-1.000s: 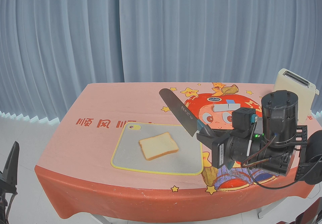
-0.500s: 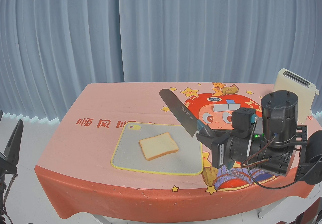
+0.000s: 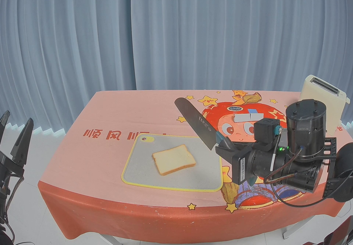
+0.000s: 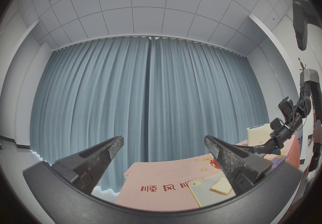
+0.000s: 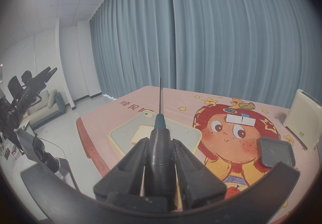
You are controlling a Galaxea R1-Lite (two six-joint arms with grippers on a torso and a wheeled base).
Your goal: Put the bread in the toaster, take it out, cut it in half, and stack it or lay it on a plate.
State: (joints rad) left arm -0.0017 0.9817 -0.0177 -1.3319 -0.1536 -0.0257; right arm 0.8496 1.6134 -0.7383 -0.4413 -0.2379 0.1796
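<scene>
**While the knife hangs over the board, the slice lies whole**

As seen from the head view, the bread (image 3: 173, 159) is one uncut slice lying flat on the grey, yellow-rimmed cutting board (image 3: 198, 177), near its middle. The board sits on the pink printed table (image 3: 110, 110).

Right gripper (image 3: 224, 145): clamped on the handle of the knife (image 3: 195, 121). The dark blade slants up and away from the gripper, above the board's far right corner and clear of the bread. In the right wrist view the blade stands edge-on, in line with the slice.

Left gripper (image 3: 13, 135): off the table's left edge, well apart from the board. Its jaws are spread wide with nothing between them.

Containers: the cream toaster (image 3: 323, 97) stands upright at the far right of the table, its slot facing up and dark. A dark grey tray (image 5: 275, 152) lies flat near the toaster, its floor bare. The bread is well apart from both.
</scene>
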